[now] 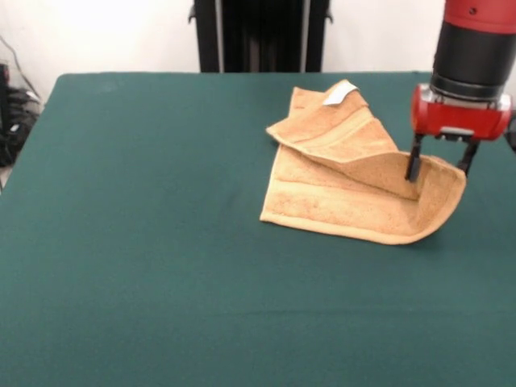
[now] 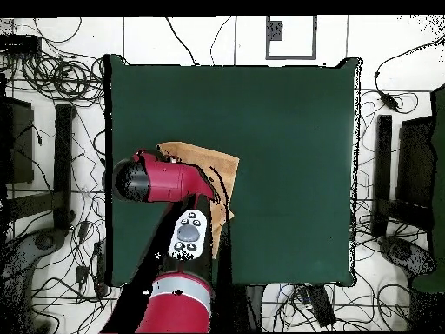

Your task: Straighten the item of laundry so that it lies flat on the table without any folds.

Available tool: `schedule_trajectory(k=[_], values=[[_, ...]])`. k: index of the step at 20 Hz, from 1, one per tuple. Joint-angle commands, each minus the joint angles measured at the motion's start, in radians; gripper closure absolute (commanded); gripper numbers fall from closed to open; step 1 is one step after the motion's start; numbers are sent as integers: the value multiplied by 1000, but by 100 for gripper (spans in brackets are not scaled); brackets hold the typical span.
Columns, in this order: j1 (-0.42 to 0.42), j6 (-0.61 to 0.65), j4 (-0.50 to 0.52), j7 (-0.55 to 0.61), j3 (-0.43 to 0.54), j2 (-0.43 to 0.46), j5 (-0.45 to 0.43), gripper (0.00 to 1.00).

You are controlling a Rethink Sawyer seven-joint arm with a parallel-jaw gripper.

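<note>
Two dark fingers (image 1: 414,164) of the hand (image 1: 440,168) stand spread at the right of the front view, one on each side of a raised towel edge. They do not pinch it. The orange-tan towel (image 1: 347,189) lies folded, upper right of centre, on the green desk (image 1: 145,242), white tag (image 1: 339,94) at its top.

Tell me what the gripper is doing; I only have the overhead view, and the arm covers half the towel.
Observer: In the front view the gripper is open, and its fingers straddle a raised, curled edge of the towel.
Operator: Is the towel flat elsewhere?
Observer: No. A flap lies folded over its far part, with the white tag showing at the flap's far corner.
</note>
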Motion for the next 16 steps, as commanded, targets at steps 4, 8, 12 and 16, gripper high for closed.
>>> schedule_trajectory(k=[4,8,12,16], values=[[-26,286,151,176,35,-257,56,0],[-58,392,197,111,18,-369,23,0],[-120,391,279,13,46,-457,0,0],[-177,361,360,-60,82,-520,-15,0]])
